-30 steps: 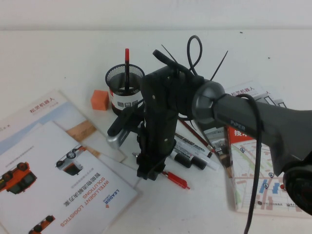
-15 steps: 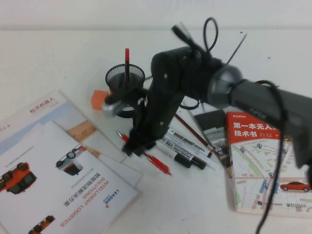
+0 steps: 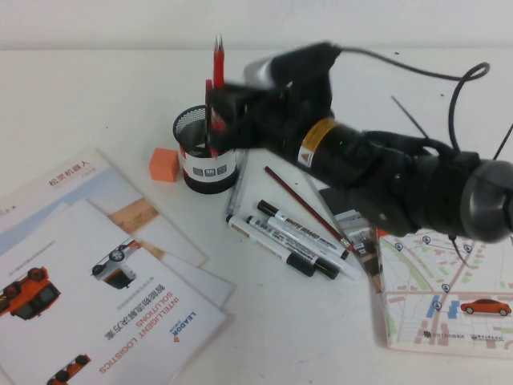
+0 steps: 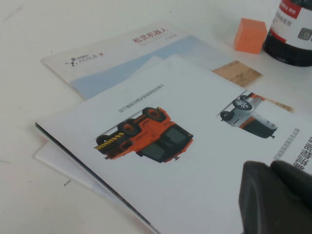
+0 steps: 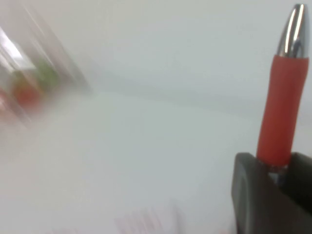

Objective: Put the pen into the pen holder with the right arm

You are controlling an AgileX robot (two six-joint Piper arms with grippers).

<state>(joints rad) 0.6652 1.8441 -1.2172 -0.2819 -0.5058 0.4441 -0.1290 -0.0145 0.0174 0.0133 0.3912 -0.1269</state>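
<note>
White table (image 3: 96, 96) filling the scene, plain pale wall strip (image 3: 120, 20) running along its far edge, soft even light showing, faint shadows lying beneath objects.

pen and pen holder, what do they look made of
Pen: glossy red plastic barrel, it seems, with a mirror-bright metal tip, clamped upright in the right gripper. Pen holder: black wire mesh, see-through weave, white label band. Left gripper is over the brochures.

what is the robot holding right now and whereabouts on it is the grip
The right gripper, above the pen holder, clamps the pen around its middle. Left gripper holds nothing.
</note>
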